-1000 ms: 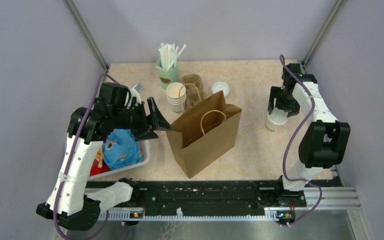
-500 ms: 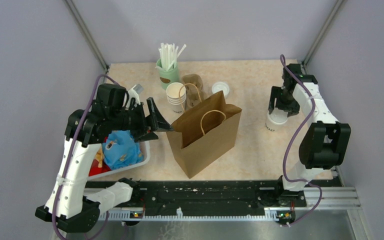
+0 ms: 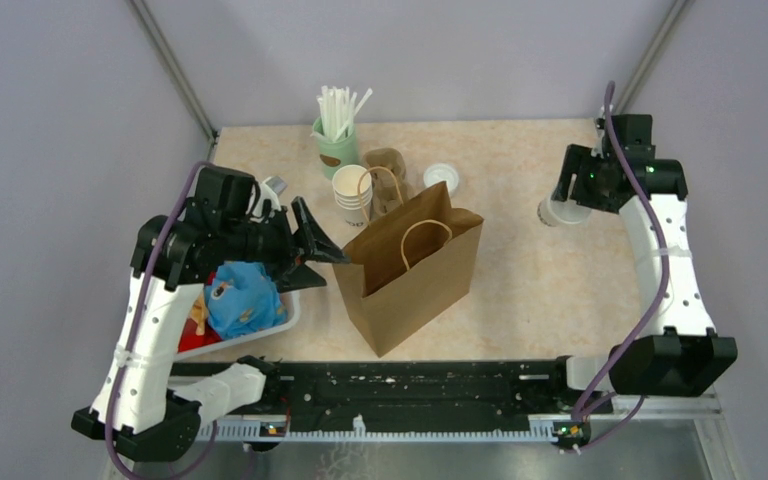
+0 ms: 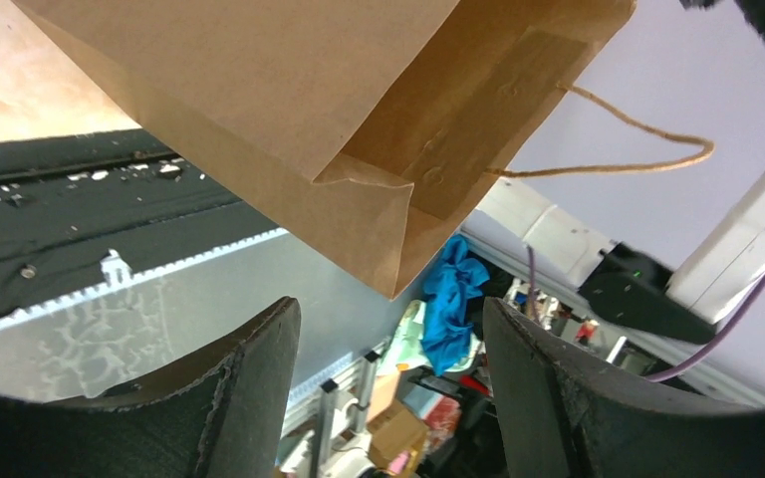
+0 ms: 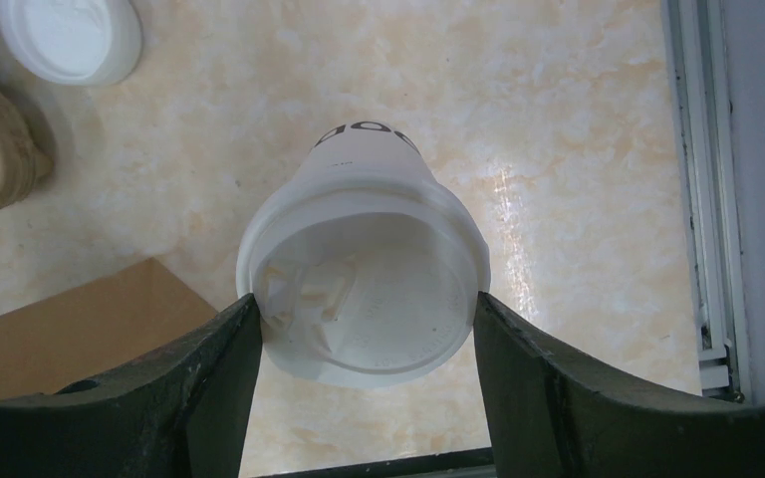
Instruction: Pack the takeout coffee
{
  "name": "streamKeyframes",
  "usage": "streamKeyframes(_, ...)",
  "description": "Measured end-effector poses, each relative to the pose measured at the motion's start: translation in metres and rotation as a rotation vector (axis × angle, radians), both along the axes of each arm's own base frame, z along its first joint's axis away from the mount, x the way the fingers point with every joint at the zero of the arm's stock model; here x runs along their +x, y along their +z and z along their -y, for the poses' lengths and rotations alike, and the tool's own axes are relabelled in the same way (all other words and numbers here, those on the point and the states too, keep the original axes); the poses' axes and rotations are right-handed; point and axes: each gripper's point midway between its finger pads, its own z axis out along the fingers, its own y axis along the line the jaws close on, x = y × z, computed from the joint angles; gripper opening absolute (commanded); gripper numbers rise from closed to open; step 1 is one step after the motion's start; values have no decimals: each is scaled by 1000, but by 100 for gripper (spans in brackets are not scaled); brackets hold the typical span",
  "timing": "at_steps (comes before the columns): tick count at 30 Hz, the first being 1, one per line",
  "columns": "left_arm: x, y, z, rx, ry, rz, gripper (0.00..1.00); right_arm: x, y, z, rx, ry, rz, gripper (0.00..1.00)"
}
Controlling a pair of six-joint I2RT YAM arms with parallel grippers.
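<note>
The takeout coffee (image 5: pixel 364 289), a cream-white cup with dark lettering and a white lid, is gripped at the lid rim by my right gripper (image 5: pixel 364 314). In the top view the cup (image 3: pixel 554 212) hangs tilted above the table's back right, held by the right gripper (image 3: pixel 570 198). The brown paper bag (image 3: pixel 412 265) stands open at the table's middle. My left gripper (image 3: pixel 312 250) is open and empty just left of the bag's upper left edge. In the left wrist view the bag (image 4: pixel 359 110) is beyond the open left gripper (image 4: pixel 390 383).
A green cup of straws (image 3: pixel 337 140), a stack of lidless paper cups (image 3: pixel 352 192), a brown pulp carrier (image 3: pixel 388 163) and a loose white lid (image 3: pixel 441 177) stand behind the bag. A white bin (image 3: pixel 290 312) with blue cloth sits at the left.
My right arm has raised the takeout coffee off the table and lifted it nearly straight up. The left arm has barely moved.
</note>
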Motion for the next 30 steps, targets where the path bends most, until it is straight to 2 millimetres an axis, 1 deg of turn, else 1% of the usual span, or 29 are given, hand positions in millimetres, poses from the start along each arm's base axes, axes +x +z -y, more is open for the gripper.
streamKeyframes(2, 4, -1, 2, -5, 30, -37, 72, -4, 13, -3, 12, 3, 43, 69)
streamKeyframes(5, 7, -2, 6, -1, 72, -75, 72, -6, 21, -6, 32, 9, 67, 68)
streamKeyframes(7, 4, -5, 11, 19, 80, -97, 73, -7, 21, -10, 50, 15, 65, 68)
streamKeyframes(9, -3, -8, 22, 44, 61, -115, 74, -9, 21, -12, 63, 21, 59, 68)
streamKeyframes(12, -11, -16, 36, 91, 44, -139, 71, -12, 29, -15, 78, 25, 63, 67)
streamKeyframes(14, -11, -23, 42, 130, 58, -152, 69, -13, 38, -17, 85, 31, 78, 67)
streamKeyframes(17, -3, -34, 45, 185, 99, -152, 65, -14, 56, -19, 93, 39, 117, 66)
streamKeyframes(20, 8, -44, 46, 240, 129, -139, 55, -20, 72, -27, 96, 69, 154, 66)
streamKeyframes(22, 17, -49, 48, 275, 144, -125, 51, -25, 83, -37, 96, 109, 177, 66)
streamKeyframes(24, 27, -52, 49, 312, 155, -97, 40, -31, 98, -56, 102, 184, 208, 65)
streamKeyframes(25, 32, -52, 48, 330, 160, -79, 32, -33, 106, -66, 109, 222, 227, 65)
streamKeyframes(26, 36, -53, 47, 345, 162, -60, 28, -36, 116, -77, 118, 264, 251, 65)
streamKeyframes(28, 42, -55, 45, 373, 157, -25, 25, -43, 139, -99, 145, 352, 309, 64)
streamKeyframes(30, 45, -56, 42, 396, 144, 12, 21, -51, 160, -113, 175, 414, 362, 64)
